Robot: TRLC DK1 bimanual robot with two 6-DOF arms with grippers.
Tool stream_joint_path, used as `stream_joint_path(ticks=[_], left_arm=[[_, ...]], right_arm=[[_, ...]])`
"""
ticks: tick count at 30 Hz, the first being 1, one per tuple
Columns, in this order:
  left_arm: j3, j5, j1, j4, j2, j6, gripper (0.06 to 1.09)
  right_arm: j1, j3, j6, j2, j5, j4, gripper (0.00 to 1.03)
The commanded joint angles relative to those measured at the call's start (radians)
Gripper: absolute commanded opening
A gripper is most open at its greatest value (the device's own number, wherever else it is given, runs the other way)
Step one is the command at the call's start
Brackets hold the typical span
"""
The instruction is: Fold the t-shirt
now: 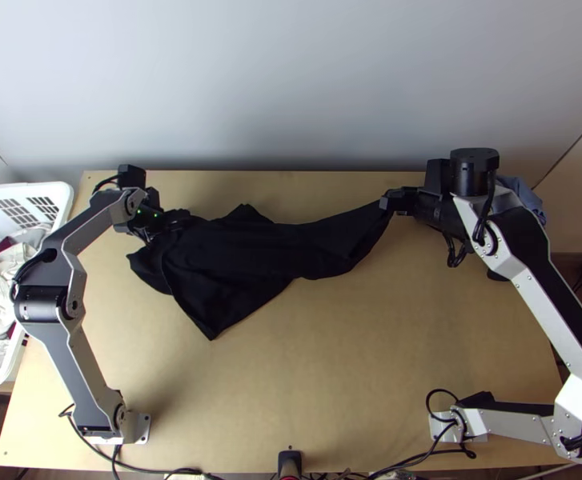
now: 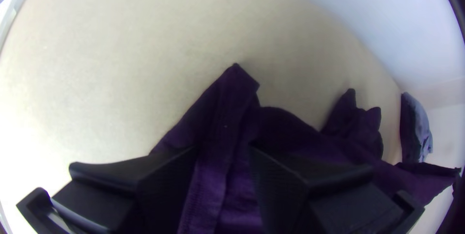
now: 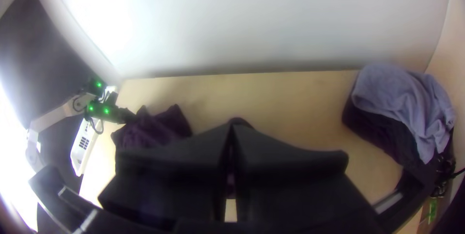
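My left gripper [image 1: 166, 226] is low over the left end of the black t-shirt [image 1: 226, 264], which lies bunched and partly spread on the table. My right gripper [image 1: 388, 202] is shut on the shirt's far right end, and the cloth stretches from it toward the middle. In the left wrist view the left gripper [image 2: 223, 154] is open, its fingers apart with folds of the shirt [image 2: 232, 103] between and beneath them. The right wrist view has the right gripper [image 3: 231, 130] with its fingertips together, and a bunched part of the shirt [image 3: 155, 130] beyond.
A white basket [image 1: 60, 194] with clothes stands off the table's left side. Grey-blue cloth [image 1: 524, 194] lies at the back right corner, on top of dark cloth [image 3: 373, 130]. The bare wooden table [image 1: 331, 368] extends in front of the shirt, and a wall runs behind.
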Motion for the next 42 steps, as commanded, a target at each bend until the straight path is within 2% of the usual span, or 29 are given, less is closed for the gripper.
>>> stream_joint_path(ticks=[1,2,10,21,24,31,35,38,42], left_arm=[[0.027,-0.004,0.0,-0.01,0.021,0.003,0.14],[0.03,-0.004,0.0,-0.01,0.026,0.004,0.1],[0.024,-0.008,0.008,-0.018,0.021,0.009,0.1],[0.022,-0.005,0.036,-0.11,-0.157,0.009,0.1],[0.036,0.036,0.056,-0.17,-0.233,0.006,0.1],[0.036,0.042,0.059,-0.236,-0.397,-0.02,0.1],[0.05,0.05,0.082,-0.245,-0.479,-0.053,0.1],[0.105,0.118,0.128,-0.3,-0.509,-0.079,0.1],[0.207,0.144,0.194,-0.408,-0.52,-0.088,0.1]], right_arm=[[0.0,-0.001,0.0,0.0,-0.002,-0.001,0.03],[0.0,-0.001,0.0,0.0,-0.002,-0.001,0.03],[0.0,-0.011,-0.003,0.0,-0.002,-0.001,0.03],[-0.001,-0.017,-0.003,0.0,-0.002,0.001,0.03],[-0.001,-0.02,-0.004,-0.009,-0.002,0.001,0.03],[-0.009,-0.026,-0.001,-0.061,-0.002,-0.001,0.03],[-0.012,0.015,-0.001,-0.121,-0.002,-0.05,0.03],[0.0,0.017,-0.018,-0.182,-0.002,-0.093,0.03],[-0.013,0.014,-0.041,-0.259,-0.002,-0.131,0.03]])
